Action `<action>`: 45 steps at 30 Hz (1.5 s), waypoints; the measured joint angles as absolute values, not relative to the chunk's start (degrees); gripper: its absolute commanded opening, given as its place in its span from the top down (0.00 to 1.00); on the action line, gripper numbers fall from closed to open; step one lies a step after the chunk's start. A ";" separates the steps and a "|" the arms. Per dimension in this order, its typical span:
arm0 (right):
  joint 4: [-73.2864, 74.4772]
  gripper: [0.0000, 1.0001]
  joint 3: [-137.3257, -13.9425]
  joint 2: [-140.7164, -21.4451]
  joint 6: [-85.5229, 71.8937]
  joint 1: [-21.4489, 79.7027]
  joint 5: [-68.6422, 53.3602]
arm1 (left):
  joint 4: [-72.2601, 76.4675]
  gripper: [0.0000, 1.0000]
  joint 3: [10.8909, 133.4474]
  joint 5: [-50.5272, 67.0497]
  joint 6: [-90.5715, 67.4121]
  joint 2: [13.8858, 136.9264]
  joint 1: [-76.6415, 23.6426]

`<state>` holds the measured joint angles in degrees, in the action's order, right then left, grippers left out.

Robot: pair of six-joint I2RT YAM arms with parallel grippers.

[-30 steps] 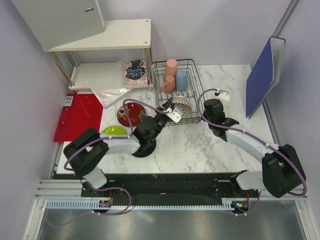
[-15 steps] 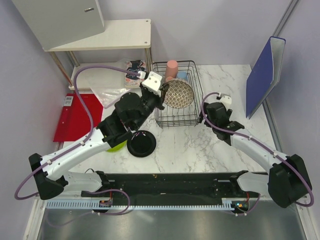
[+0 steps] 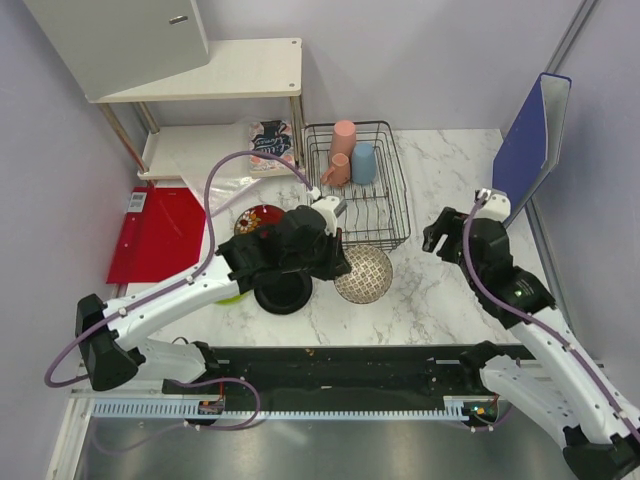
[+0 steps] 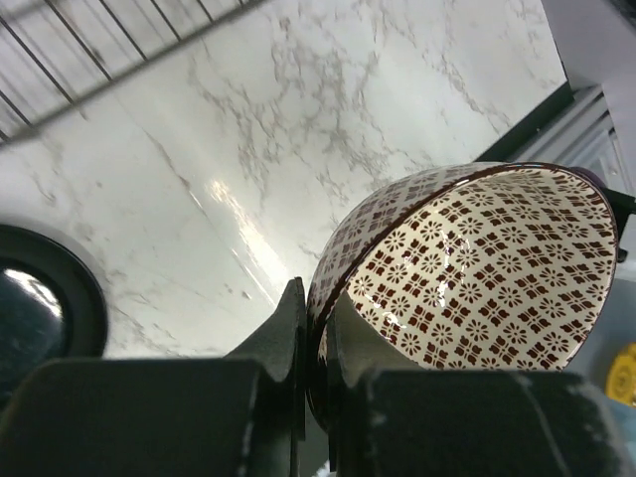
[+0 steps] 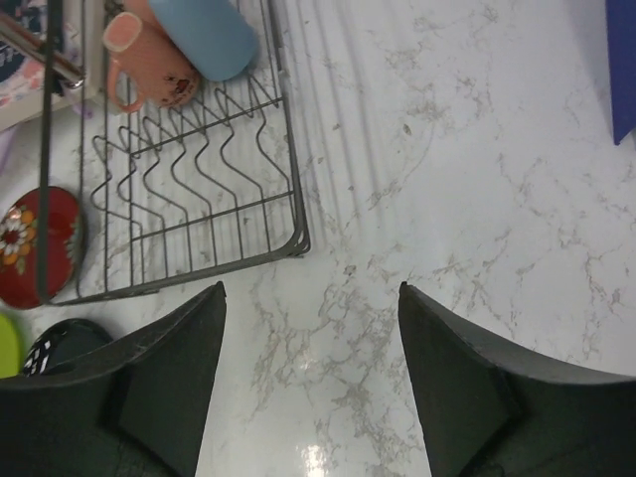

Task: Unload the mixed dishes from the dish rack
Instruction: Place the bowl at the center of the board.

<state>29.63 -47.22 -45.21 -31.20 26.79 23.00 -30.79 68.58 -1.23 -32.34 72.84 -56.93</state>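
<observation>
My left gripper (image 4: 316, 298) is shut on the rim of the beige patterned bowl (image 4: 467, 268), which is tilted. Seen from above, the bowl (image 3: 363, 275) is over the marble just in front of the dish rack (image 3: 368, 215), held by my left gripper (image 3: 338, 264). The tall pink cup (image 3: 343, 135), pink mug (image 3: 335, 168) and light-blue cup (image 3: 363, 162) stand at the rack's far end. The black plate (image 3: 283, 291) and red plate (image 3: 262, 220) lie left of the rack. My right gripper (image 3: 436, 236) is open and empty, right of the rack (image 5: 199, 199).
A white shelf (image 3: 215, 80) and a floral packet (image 3: 268, 140) stand at the back left, with a red board (image 3: 155, 230) beside them. A blue folder (image 3: 530, 150) leans at the right. A sliver of the green plate (image 5: 5, 358) shows beside the black plate (image 5: 60, 343).
My left arm lifted the bowl out of the rack and carried it over the marble in front. My right arm drew back to the right and its jaws opened.
</observation>
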 measured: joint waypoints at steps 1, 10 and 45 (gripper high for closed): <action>30.70 0.31 -47.59 -43.64 -31.16 26.79 22.06 | -31.27 0.98 68.31 -0.25 -34.13 73.30 -56.99; 39.20 0.37 -48.21 -37.39 -32.42 26.83 6.48 | -34.02 0.98 67.22 1.56 -41.39 79.77 -57.01; 45.25 0.20 -45.12 -35.94 -30.26 26.83 -1.91 | -31.18 0.91 61.60 -11.27 -42.44 95.94 -59.70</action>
